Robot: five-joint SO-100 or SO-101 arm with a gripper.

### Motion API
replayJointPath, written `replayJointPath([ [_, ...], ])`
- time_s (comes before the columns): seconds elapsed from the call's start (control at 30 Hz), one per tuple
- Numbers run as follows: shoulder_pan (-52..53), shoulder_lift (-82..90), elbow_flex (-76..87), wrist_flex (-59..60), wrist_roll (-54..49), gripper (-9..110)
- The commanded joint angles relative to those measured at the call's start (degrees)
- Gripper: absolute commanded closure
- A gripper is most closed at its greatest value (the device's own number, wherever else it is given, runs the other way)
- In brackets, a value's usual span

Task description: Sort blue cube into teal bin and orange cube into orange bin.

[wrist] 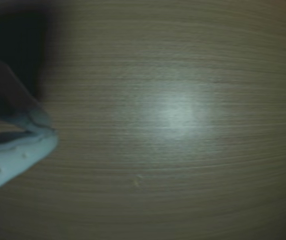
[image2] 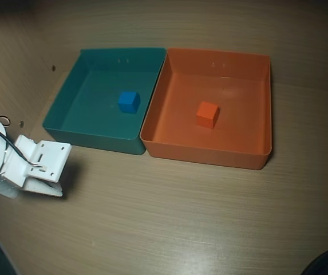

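The gripper [image2: 38,186] sat low at the left edge of the overhead view, close over the bench [image2: 181,217] and holding nothing. In the wrist view its pale fingertips [wrist: 28,135] lay together at the left border with only a thin dark line between them, so it looked all but closed, and bare wood grain filled everything beyond it.

The blue cube [image2: 129,102] rested on the floor of the teal bin [image2: 60,114], right of mid-floor and close to the wall beside the orange bin. The orange cube [image2: 208,114] sat in the middle of the orange bin [image2: 209,153], clear of the walls. The two bins stood side by side with their inner walls touching. To my eye the sorting was done.

The risk from here was small, and it came from the arm itself. The near corner of the teal bin was just beside the arm's white bracket [image2: 43,157], so a careless swing toward the bins could have clipped that wall, shoved both bins along together and jostled the cubes. A loose black cable [image2: 6,143] looped near the wrist and might have snagged.

Open room lay in front of the bins, a broad stretch of clear bench running to the right. The bench's rounded edge curved close by the gripper at lower left.
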Motion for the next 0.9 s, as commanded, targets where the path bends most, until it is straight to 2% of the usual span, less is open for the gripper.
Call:
replayJointPath([
  [0.0,-2.2,8.0,7.6,-1.1,-0.4,106],
  [0.2,-6.8,17.8,20.0,-0.4,-0.4,106],
  [0.3,-6.2,20.7,20.3,0.9,0.6,106],
  [0.6,-6.3,22.6,20.3,22.2,0.6,106],
  [0.87,-5.9,27.6,20.3,24.9,3.3,106],
])
